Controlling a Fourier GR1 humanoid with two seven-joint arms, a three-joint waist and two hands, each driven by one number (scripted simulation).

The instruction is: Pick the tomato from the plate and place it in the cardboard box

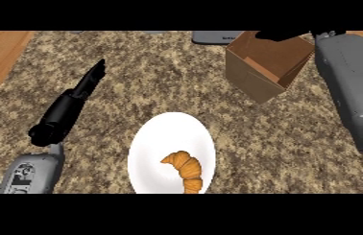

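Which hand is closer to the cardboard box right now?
Right. The right hand is at the cardboard box's far rim; the left hand lies well off to the box's left, across the counter.

Tabletop (142, 61): we log speckled stone, tan and dark brown grains, flat and without glare. Wood strip (10, 49) at its left edge: warm orange, smooth.

Plate (159, 133): plain white, smooth, a ceramic look with a soft even sheen.

Croissant (186, 169): golden-brown crust, ridged, slightly glossy on the crests.

Cardboard box (262, 71): brown paperboard, matt, with plain flat faces. We see a warmer orange-brown inside.

Left hand (74, 102) and right hand (284, 35): black, matt, plastic-like.

Left forearm (32, 174) and right forearm (344, 80): grey hard shell, smooth, faint sheen.

Grey slab (212, 36) behind the box: smooth; we cannot tell the material.
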